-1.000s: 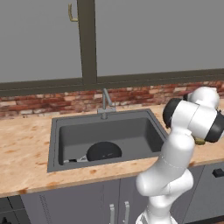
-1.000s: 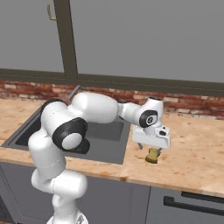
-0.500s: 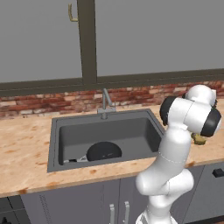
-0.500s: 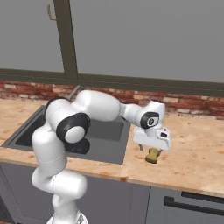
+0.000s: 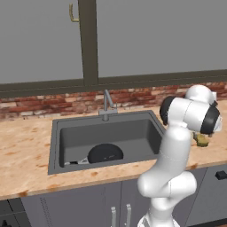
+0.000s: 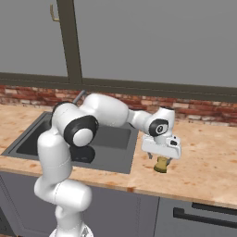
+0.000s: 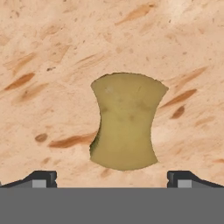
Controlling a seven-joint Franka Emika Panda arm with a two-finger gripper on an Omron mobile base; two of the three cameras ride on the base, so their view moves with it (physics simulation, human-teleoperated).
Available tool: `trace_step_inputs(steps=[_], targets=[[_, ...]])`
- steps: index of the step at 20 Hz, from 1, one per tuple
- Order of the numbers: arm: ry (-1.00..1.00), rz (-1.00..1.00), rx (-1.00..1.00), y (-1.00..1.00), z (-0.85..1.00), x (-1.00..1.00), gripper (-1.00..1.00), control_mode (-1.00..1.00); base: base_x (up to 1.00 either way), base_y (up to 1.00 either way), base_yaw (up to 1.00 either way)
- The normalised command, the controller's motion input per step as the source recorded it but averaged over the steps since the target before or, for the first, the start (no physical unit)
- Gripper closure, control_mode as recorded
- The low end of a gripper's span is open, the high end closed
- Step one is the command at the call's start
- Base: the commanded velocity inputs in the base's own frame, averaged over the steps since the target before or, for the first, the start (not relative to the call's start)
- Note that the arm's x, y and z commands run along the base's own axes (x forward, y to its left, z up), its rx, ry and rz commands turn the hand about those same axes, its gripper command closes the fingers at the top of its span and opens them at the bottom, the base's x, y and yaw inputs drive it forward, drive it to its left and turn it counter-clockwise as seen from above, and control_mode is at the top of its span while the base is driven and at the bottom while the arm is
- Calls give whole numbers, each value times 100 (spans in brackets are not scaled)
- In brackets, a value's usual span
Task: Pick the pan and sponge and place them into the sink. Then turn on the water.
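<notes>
Gripper (image 7: 112, 178) is fully spread, nothing in it — fingertips (image 7: 43, 178) sit wide to either side of the sponge (image 7: 126, 122) in the hand view, with bare countertop (image 7: 52, 52) between each tip and the block. Camera looks straight down; sponge lies flat on the wood-grain counter, waisted in the middle, centred between the tips.

Right base view: hand (image 6: 160, 147) hangs over the sponge (image 6: 161, 165), which sits on the counter (image 6: 203, 162) to the right of the sink (image 6: 118, 159), near the front edge. Hard to say from here whether the tips have reached sponge level — the hand body covers them.

Pan (image 5: 105, 154) is in the sink (image 5: 57, 146), on the basin floor toward the front, handle pointing left. Faucet (image 5: 107, 103) stands at the back rim.
</notes>
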Motion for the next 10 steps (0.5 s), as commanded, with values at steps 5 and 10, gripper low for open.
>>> trace_step_inputs(steps=[5, 10], targets=[[0, 2, 0, -9, -12, 21, -100, -100, 0, 0, 0], [2, 2, 0, -14, -13, 16, -100, -100, 0, 0, 0]])
